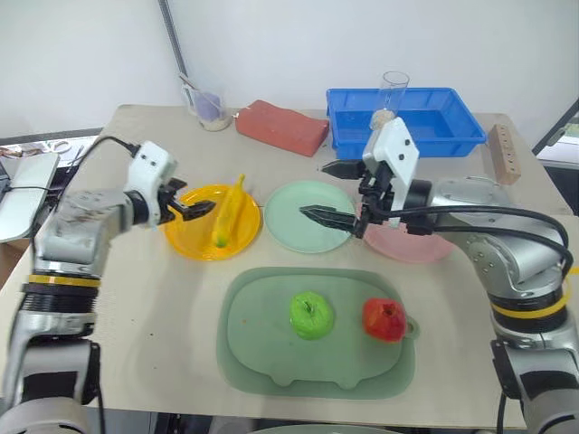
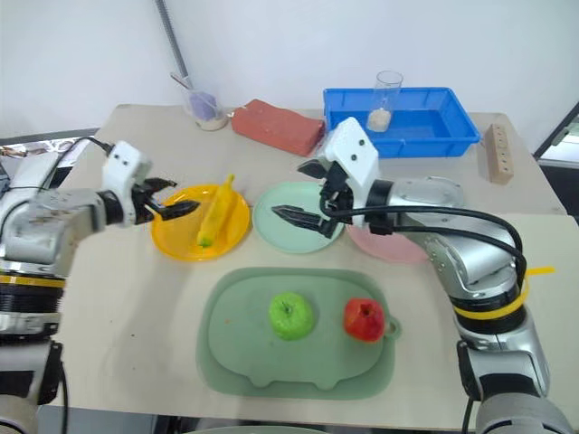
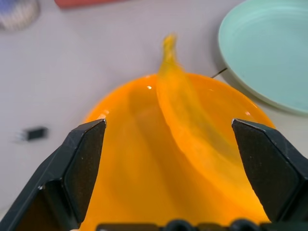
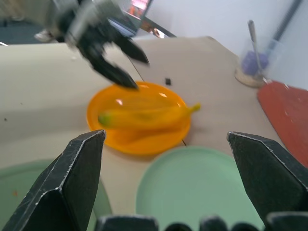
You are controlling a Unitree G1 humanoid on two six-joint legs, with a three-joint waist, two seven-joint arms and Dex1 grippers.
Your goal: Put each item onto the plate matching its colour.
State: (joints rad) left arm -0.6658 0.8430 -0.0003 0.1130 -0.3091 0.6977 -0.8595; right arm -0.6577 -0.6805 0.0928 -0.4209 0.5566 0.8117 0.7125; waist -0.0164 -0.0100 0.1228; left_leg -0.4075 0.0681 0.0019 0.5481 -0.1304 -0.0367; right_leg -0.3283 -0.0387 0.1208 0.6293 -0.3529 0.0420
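Observation:
The curved yellow banana (image 1: 231, 210) lies on the yellow plate (image 1: 192, 237). My left gripper (image 1: 193, 201) hovers at that plate's left rim, open and empty, with the banana (image 3: 188, 118) just ahead between its fingers. To the right of the yellow plate are the mint green plate (image 1: 298, 233) and the pink plate (image 1: 412, 249), the pink one partly hidden by my right arm. My right gripper (image 1: 333, 192) is open and empty above the mint plate's right side. The green apple (image 1: 311, 315) and red apple (image 1: 384, 319) sit on the dull-green tray (image 1: 262, 353) in front.
Along the back of the table are a blue bin (image 1: 425, 127), a tall glass (image 1: 393, 90), a red block (image 1: 280, 127) and a cup with a spoon (image 1: 208, 107). A wooden block (image 1: 505, 152) lies at the right edge.

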